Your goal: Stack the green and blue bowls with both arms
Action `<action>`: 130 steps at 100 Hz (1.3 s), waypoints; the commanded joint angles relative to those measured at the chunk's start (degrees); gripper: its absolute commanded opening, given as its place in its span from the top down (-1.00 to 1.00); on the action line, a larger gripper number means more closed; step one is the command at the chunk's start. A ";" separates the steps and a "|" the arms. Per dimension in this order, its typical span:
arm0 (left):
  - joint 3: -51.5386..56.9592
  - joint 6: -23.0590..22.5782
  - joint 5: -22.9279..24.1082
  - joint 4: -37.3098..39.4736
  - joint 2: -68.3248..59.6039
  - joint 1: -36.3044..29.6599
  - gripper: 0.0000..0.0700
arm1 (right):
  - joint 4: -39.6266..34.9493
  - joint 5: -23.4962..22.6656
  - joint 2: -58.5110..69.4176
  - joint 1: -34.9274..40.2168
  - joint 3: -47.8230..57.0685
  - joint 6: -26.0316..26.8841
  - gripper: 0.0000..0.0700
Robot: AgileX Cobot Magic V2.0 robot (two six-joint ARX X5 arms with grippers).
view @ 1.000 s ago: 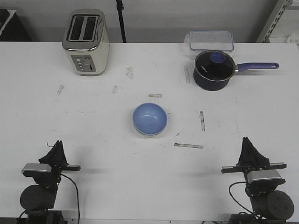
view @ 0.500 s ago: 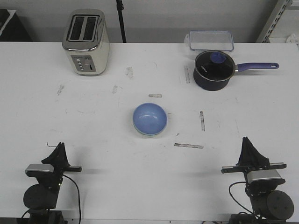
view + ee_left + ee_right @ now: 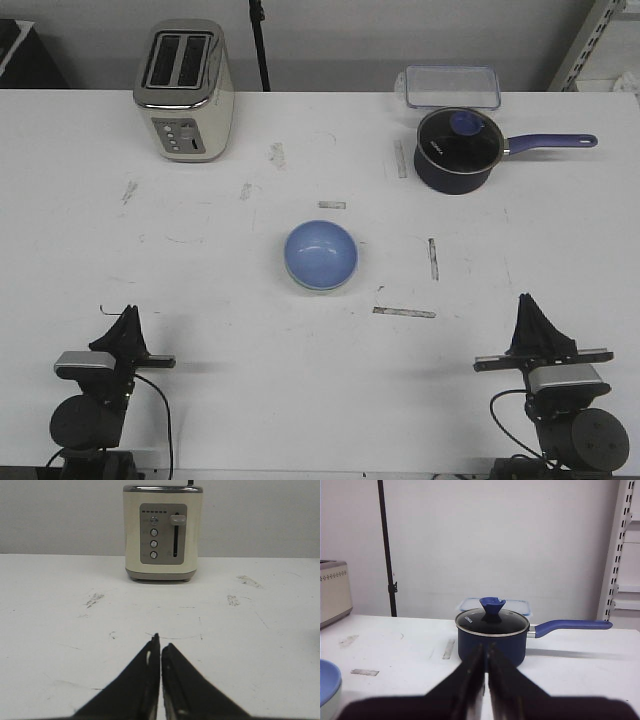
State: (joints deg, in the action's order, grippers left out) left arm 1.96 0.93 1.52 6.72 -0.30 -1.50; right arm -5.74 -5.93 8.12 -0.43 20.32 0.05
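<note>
Pincer tips of the left arm, the left pincer (image 3: 160, 647), are pressed together with nothing between them, low over the near left edge of the white surface (image 3: 200, 290). The right pincer (image 3: 485, 650) is likewise closed and empty, at the near right edge. Both sit well apart from the bowls. The blue bowl (image 3: 321, 254) rests mid-surface between the two arms, nested in the green bowl (image 3: 303, 286), of which only a thin pale rim shows beneath it. Farther off, a cream toaster (image 3: 185, 90) stands at the far left. At the far right sits a dark lidded saucepan (image 3: 458, 150) with a purple handle, and just behind it a clear plastic container (image 3: 452, 86).
</note>
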 commanded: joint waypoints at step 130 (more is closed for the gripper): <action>-1.27 -0.42 -0.02 0.70 0.11 0.15 0.99 | 0.70 0.07 0.07 0.11 -0.26 0.55 1.00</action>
State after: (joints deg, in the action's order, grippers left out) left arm 1.96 0.93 1.52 6.70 -0.30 -1.50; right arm -5.74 -5.91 8.12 -0.43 20.32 0.05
